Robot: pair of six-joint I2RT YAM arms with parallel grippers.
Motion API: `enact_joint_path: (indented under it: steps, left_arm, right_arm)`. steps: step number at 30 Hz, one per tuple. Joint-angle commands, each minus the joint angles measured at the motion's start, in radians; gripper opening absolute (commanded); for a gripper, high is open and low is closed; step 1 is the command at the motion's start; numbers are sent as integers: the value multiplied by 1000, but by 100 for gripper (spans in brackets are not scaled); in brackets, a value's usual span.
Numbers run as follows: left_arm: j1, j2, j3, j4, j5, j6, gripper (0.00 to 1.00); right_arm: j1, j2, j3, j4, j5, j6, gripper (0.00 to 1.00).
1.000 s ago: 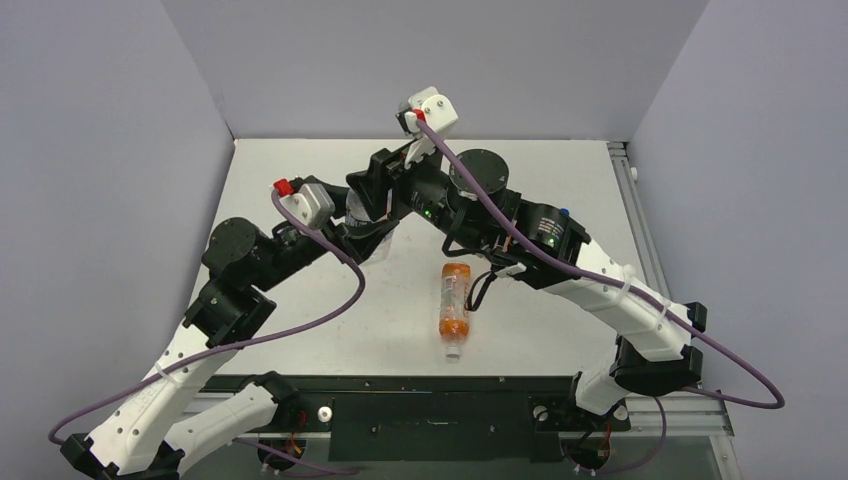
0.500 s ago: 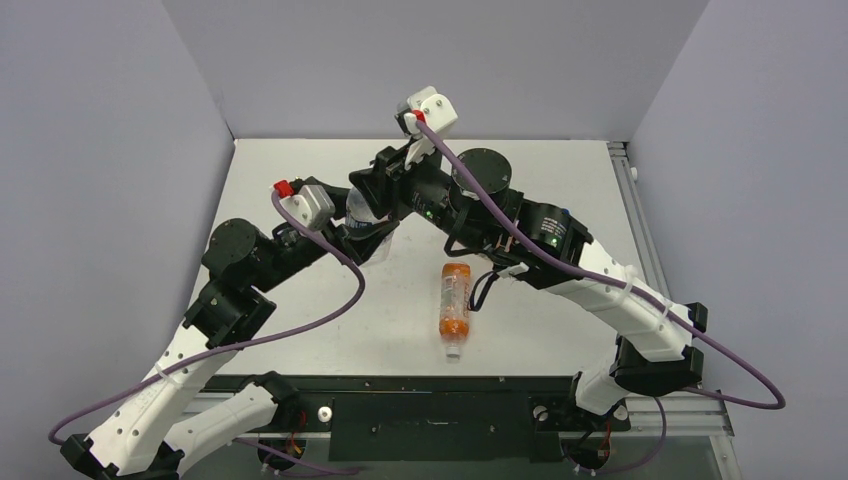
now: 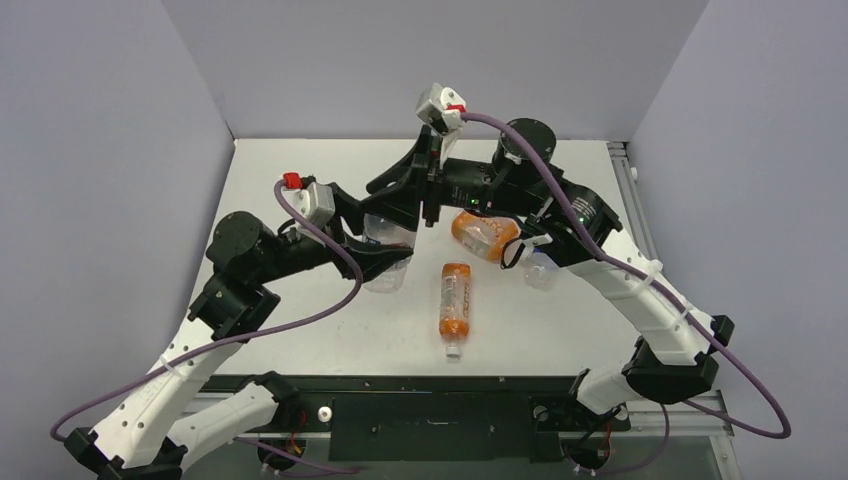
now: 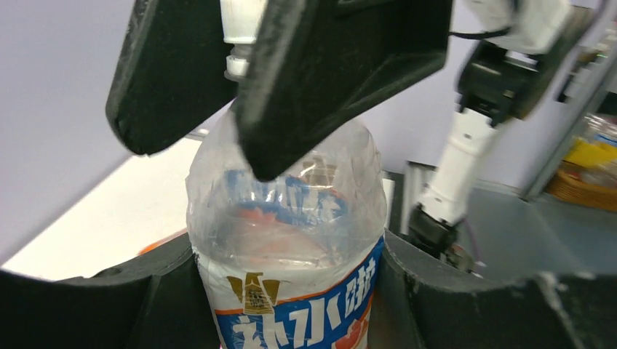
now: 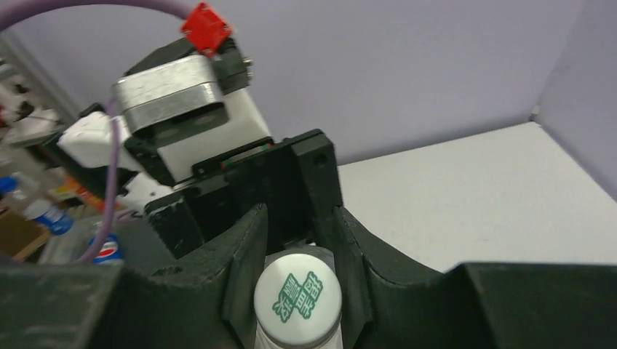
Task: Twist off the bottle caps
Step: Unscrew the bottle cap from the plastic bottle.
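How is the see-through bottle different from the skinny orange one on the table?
The clear bottle stands upright; the slim orange bottle lies on its side. The clear bottle is held by the left gripper, with the right gripper on its cap; nothing touches the slim orange bottle. One is see-through, the other orange. Both are plastic bottles.

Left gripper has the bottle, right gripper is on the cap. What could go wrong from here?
1. The clear bottle looks thin and dented in the left gripper; it may twist with the white cap or crumple.
2. The right gripper pinches only that small cap; it may slip.
3. The wide orange bottle lies close beside the right arm; a swing could knock it.
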Motion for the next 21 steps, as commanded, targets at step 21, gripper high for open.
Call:
enact_joint_path:
  steps: [21]
  left_arm:
    - [6, 1, 34, -4, 253, -4, 0]
  right_arm:
    - [-14, -96, 39, -14, 14, -103, 0]
